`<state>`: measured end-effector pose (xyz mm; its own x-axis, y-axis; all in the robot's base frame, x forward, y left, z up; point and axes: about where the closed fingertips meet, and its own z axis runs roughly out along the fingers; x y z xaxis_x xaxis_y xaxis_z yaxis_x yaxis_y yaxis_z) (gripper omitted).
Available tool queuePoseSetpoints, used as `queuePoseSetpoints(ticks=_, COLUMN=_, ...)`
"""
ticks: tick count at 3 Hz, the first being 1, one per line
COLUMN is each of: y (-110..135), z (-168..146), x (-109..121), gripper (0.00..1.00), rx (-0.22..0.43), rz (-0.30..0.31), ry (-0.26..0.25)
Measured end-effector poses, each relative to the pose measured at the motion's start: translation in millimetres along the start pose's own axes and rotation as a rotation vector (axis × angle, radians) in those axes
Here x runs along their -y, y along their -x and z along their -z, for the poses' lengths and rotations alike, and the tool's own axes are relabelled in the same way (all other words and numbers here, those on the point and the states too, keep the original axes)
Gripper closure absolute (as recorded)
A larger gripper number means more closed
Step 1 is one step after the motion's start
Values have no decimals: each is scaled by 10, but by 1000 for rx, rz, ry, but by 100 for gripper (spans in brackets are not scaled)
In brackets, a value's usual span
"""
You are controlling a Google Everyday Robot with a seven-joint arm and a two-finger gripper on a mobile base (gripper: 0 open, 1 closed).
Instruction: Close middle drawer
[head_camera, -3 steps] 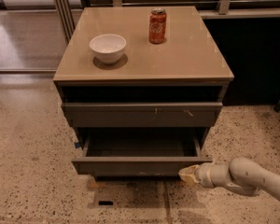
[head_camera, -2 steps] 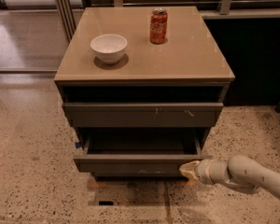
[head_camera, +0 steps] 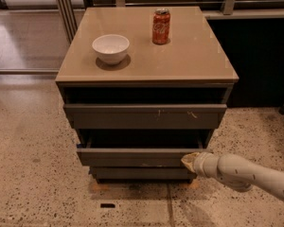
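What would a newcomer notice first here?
A pale robot arm reaches in from the lower right, its gripper at the right end of the middle drawer, which stands partly pulled out of a low cabinet. On its tan top sit a white bowl at left and a red soda can farther back.

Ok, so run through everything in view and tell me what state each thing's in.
Middle drawer: partly pulled out, not closed.
Top drawer: front slightly out, dark gap above it.
Bottom drawer: set back, looks shut.
Gripper: at the right end of the middle drawer's front.
Bowl: upright on the cabinet top, looks empty.
Soda can: upright on the cabinet top.
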<state>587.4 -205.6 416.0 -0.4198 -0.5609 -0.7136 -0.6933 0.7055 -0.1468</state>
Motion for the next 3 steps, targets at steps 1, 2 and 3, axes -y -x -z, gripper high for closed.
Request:
queuePoseSetpoints(ticks=1, y=-6, z=-75, x=310, gripper=100, rx=-19, rz=-15, ry=-106)
queuePoseSetpoints(ticks=2, y=-59, z=-164, x=517, gripper=100, rx=-38, rz=-43, ry=-151)
queuePoseSetpoints(ticks=3, y=-256, z=-178, x=667, gripper=100, rx=-58, rz=-129, ry=-134)
